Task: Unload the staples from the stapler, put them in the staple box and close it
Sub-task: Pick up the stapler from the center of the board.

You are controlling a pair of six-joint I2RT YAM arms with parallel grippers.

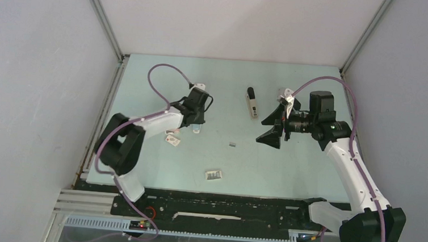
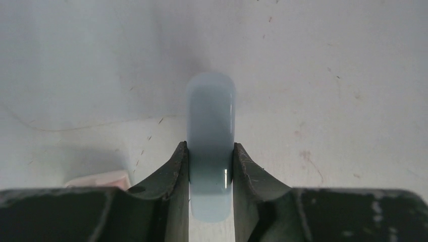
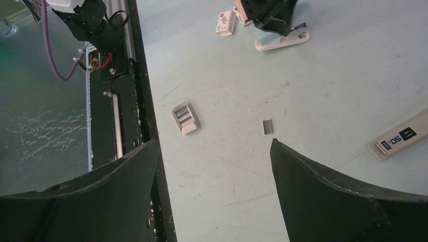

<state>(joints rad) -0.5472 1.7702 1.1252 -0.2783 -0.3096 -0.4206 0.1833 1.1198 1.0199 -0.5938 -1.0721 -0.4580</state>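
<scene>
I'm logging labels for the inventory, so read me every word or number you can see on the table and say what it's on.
"50": on the dark label of the long beige bar.
Smaller print beside that number: too small to read.
Small white box: has red and dark print, too blurred to read.
Nothing else in any view carries legible text.

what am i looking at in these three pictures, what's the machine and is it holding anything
A left arm and a right arm are bolted at a table's near edge, each ending in a two-finger gripper. One picture looks down from above; the other two come from wrist cameras. The left gripper is closed on a pale blue stapler. The right gripper hangs open and empty. On the table lie a short strip of staples, a small open box and a beige bar.
</scene>
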